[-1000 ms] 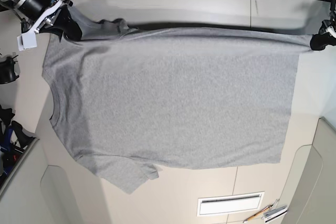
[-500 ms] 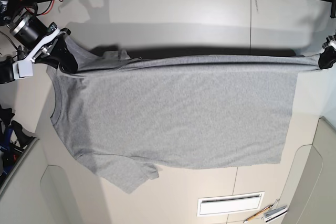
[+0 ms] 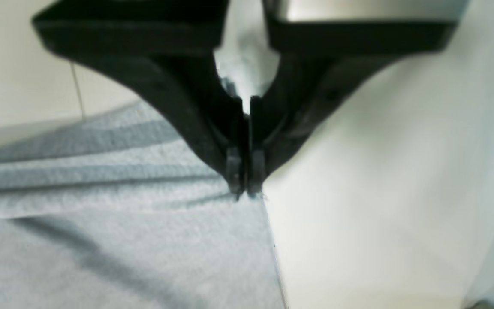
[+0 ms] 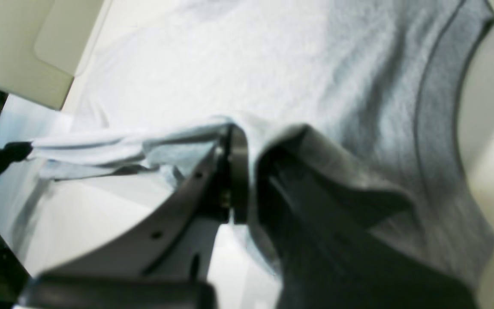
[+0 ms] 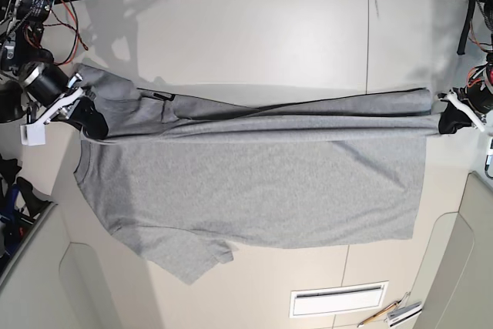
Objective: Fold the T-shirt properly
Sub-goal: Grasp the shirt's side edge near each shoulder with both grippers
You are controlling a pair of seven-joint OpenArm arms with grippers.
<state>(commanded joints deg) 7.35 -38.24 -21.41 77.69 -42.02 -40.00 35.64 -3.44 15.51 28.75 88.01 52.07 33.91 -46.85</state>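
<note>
The T-shirt lies spread on the table, its far long edge turned over in a narrow band; most folding appears left. The left gripper pinches the hem corner, fingers shut. The right gripper clamps the shoulder fabric.

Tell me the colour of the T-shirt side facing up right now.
Plain light heather grey, no lettering visible on the T-shirt; the base view shows it best.
</note>
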